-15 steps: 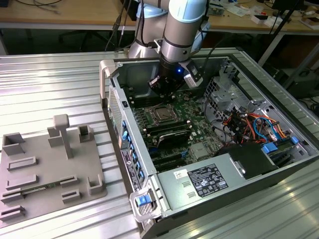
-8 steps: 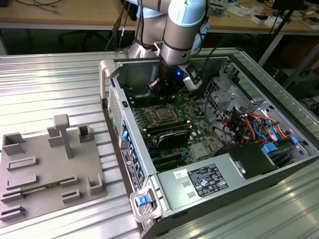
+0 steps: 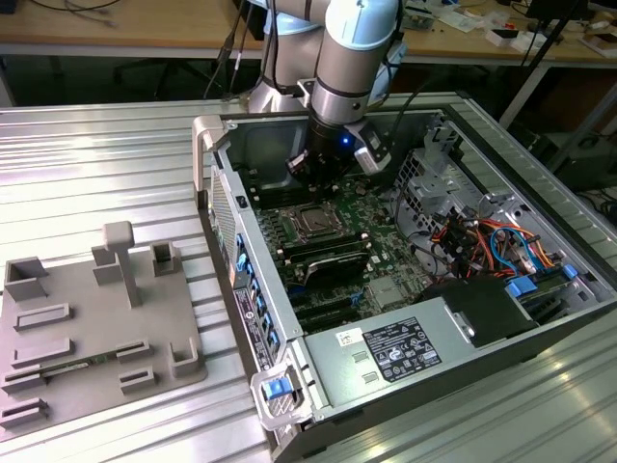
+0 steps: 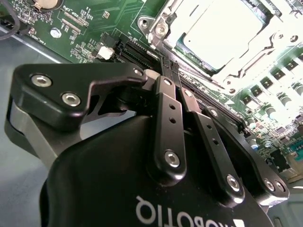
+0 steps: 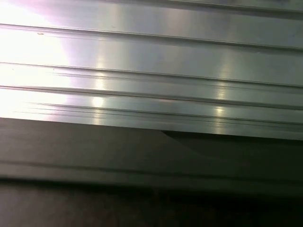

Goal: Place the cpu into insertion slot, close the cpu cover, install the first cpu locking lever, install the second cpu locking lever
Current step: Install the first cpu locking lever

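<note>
A grey fixture tray (image 3: pixel 96 328) lies on the ribbed aluminium table (image 3: pixel 96 164), beside the open computer case (image 3: pixel 289 386).

In the second wrist view, the cpu (image 4: pixel 222 35) is washed out by glare and cut off by the picture's edge. The gripper (image 4: pixel 171 71) fingertips are blurred against the motherboard (image 4: pixel 94 28). In the exterior view, levers are too small to tell.

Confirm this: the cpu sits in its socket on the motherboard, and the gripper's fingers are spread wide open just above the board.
Not quite. The cpu does sit in the insertion slot on the motherboard, but the gripper is shut, its fingers pressed together just above the board, as the second wrist view shows.
</note>
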### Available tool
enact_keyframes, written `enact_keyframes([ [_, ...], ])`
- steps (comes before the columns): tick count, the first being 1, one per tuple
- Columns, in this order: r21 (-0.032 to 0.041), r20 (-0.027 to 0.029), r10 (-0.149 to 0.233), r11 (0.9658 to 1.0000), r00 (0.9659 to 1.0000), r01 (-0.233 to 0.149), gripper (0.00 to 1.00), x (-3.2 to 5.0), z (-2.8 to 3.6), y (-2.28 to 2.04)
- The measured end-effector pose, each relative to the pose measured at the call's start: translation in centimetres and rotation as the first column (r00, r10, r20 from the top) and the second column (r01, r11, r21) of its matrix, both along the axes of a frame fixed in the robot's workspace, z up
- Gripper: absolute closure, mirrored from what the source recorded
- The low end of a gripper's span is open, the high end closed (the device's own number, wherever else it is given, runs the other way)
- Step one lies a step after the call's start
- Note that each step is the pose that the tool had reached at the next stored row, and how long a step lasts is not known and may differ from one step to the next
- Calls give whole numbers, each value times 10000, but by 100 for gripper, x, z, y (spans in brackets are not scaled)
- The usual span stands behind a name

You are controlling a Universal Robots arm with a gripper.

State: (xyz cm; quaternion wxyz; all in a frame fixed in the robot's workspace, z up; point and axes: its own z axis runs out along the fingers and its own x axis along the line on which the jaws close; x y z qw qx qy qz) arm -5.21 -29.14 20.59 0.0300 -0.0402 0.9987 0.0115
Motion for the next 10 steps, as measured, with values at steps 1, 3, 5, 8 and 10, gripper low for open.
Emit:
enact_keyframes([
  [1, 0, 0, 0, 10000, 10000, 0, 89, 0, 0, 0],
  [3, -1, -2, -2, 10000, 10000, 2, 89, 0, 1, 0],
  [5, -4, -5, -1, 10000, 10000, 1, 89, 0, 2, -6],
  [8, -2, -3, -1, 10000, 10000, 1, 89, 5, -2, -22],
  [10, -2, -3, -1, 10000, 10000, 1, 89, 9, -10, -32],
])
